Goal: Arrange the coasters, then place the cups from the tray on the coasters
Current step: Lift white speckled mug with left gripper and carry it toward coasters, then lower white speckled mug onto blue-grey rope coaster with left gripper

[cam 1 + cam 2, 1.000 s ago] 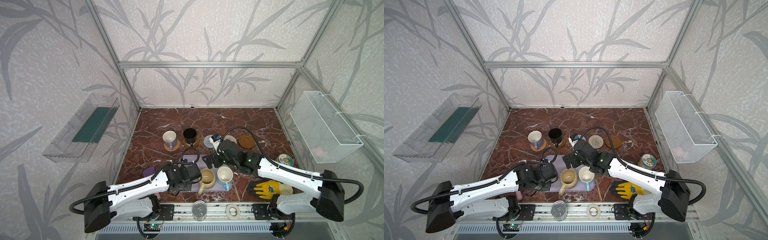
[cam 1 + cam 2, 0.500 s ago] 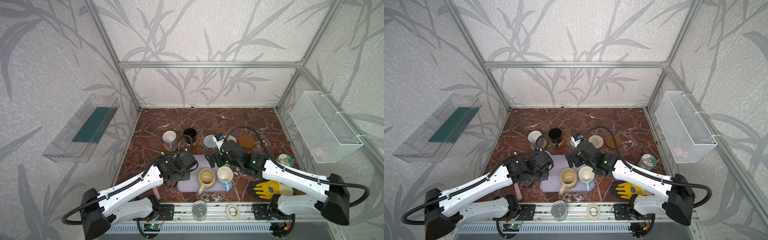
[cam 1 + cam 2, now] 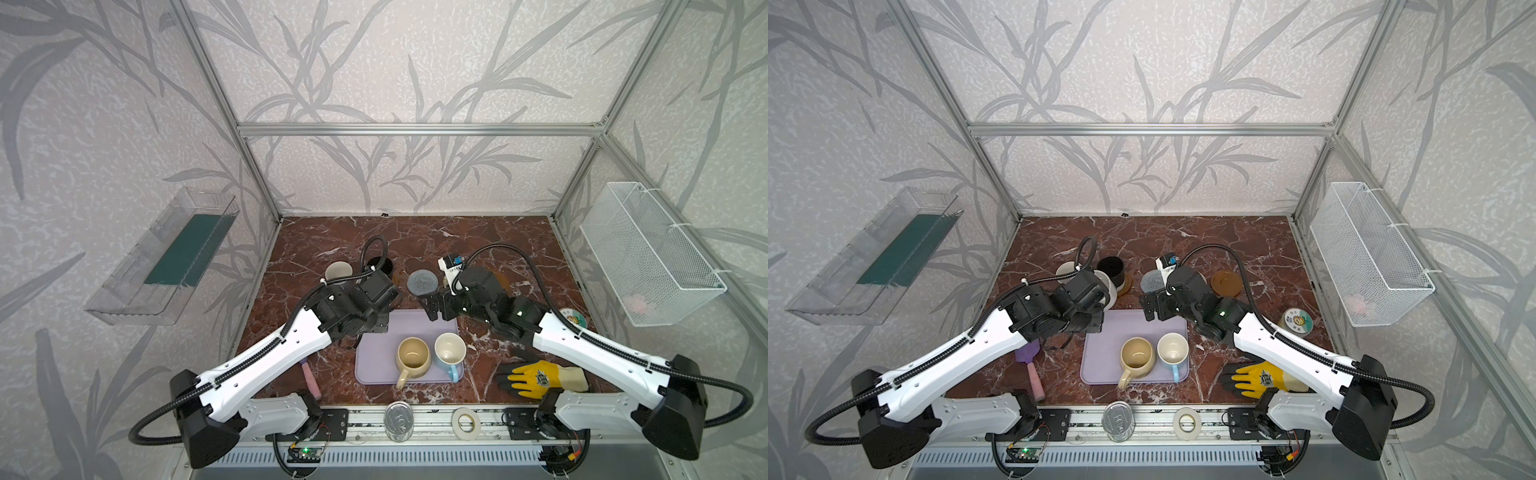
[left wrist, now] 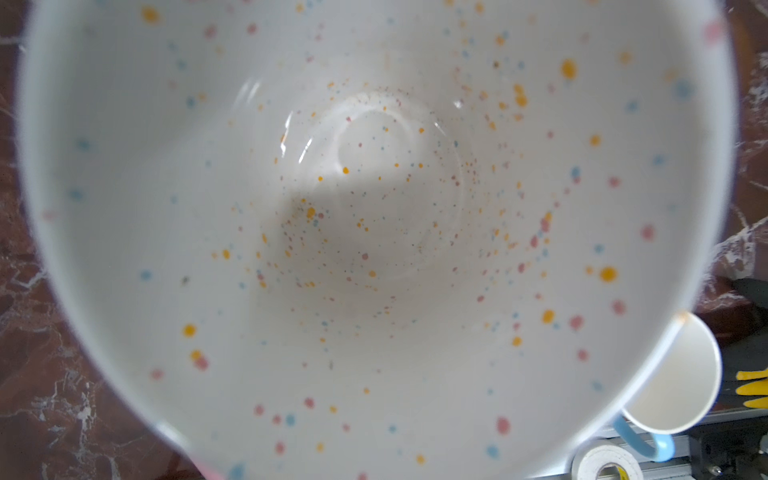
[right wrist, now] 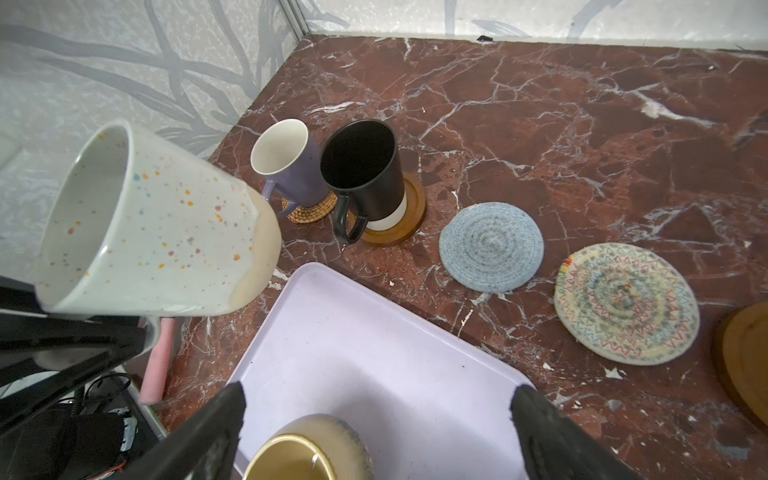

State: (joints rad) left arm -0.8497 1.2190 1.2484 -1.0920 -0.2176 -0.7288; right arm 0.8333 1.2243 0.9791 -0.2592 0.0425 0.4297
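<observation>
Now the left gripper [image 5: 99,332] has swung from the near left of the flat pale lavender plastic tray [image 3: 376,361] to its far left corner, carrying the speckled white handled mug [image 5: 166,232]. Both top views mostly hide that mug under the left arm. The right wrist view shows it tilted, off the tray, clamped in narrow jaws. The right gripper [image 5: 379,388] stays spread wide and empty over the tray's far edge.

Glossy speckled mug [image 5: 166,232] — matt plastic tray [image 5: 374,353].
</observation>
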